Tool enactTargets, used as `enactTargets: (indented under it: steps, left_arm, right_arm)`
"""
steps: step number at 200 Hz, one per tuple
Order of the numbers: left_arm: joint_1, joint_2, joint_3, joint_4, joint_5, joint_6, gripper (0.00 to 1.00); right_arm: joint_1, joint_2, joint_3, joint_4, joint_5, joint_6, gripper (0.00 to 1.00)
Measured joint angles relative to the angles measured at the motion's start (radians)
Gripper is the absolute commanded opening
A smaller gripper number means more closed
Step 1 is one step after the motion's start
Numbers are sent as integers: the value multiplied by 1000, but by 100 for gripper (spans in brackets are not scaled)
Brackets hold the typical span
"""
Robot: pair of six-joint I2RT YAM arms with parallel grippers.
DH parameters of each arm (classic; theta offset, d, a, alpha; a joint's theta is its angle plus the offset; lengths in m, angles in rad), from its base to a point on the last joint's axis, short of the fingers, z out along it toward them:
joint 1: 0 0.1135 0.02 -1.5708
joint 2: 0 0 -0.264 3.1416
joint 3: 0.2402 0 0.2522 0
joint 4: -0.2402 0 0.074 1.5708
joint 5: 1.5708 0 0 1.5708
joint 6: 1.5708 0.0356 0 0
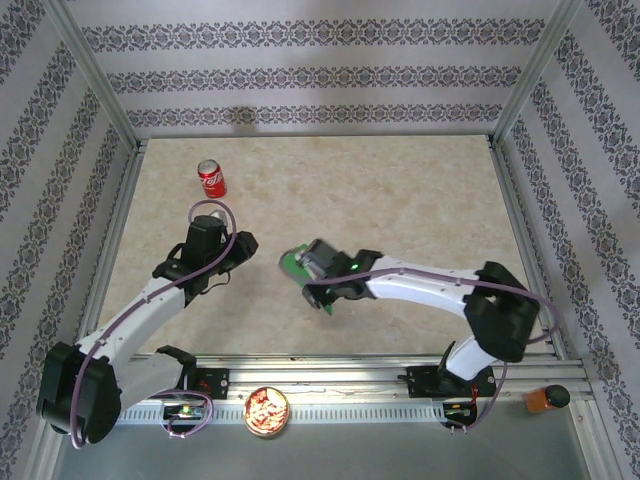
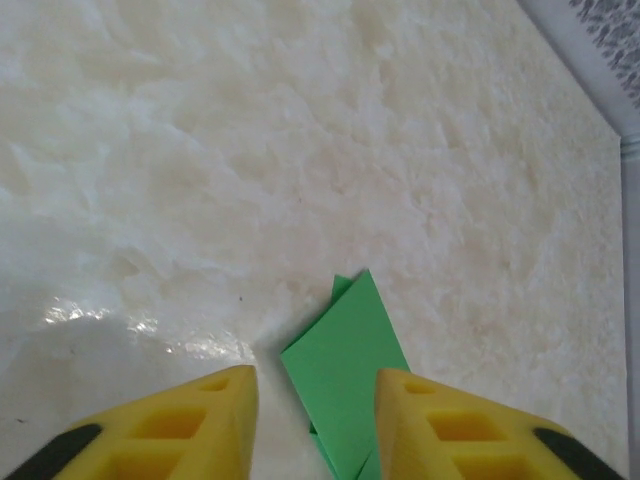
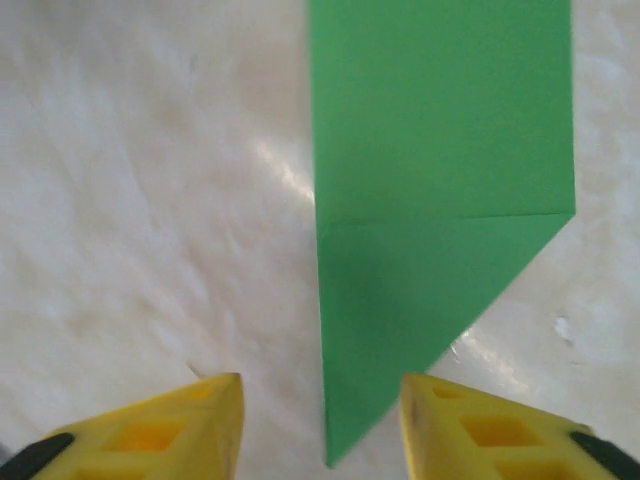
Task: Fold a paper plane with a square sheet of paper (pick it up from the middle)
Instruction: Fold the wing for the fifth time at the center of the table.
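Marbled desk (image 1: pixel 420 200), folded sheet of paper (image 3: pixel 440 150) flat, right of the soda can (image 1: pixel 211 178) toward the arms, left pincer (image 2: pixel 315 425) and right pincer (image 3: pixel 320 425) parted, empty, at its ends; a low pinch could drag it and skew the crease.

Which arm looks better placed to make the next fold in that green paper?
Right, probably. The right gripper hangs open directly over the green paper, its pointed end between the fingers. The left gripper, also open, sits beside the paper's edge.
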Motion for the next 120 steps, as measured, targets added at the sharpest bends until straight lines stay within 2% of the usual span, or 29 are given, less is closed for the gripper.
enactTargets:
  steps: [14, 28, 44, 66, 120]
  left_arm:
    - [0, 42, 0, 22, 44, -7, 24]
    - [0, 89, 0, 44, 91, -13, 19]
    - [0, 135, 0, 67, 140, -21, 17]
    - [0, 182, 0, 99, 204, -35, 17]
    - [-8, 294, 0, 227, 349, -91, 18]
  right_arm:
    - [-103, -20, -69, 124, -130, 103, 17]
    - [-183, 5, -112, 221, -238, 187, 9]
    - [-224, 71, -118, 283, -338, 243, 9]
    - [-227, 148, -116, 340, -422, 296, 8]
    - [-227, 257, -123, 449, -468, 452, 3]
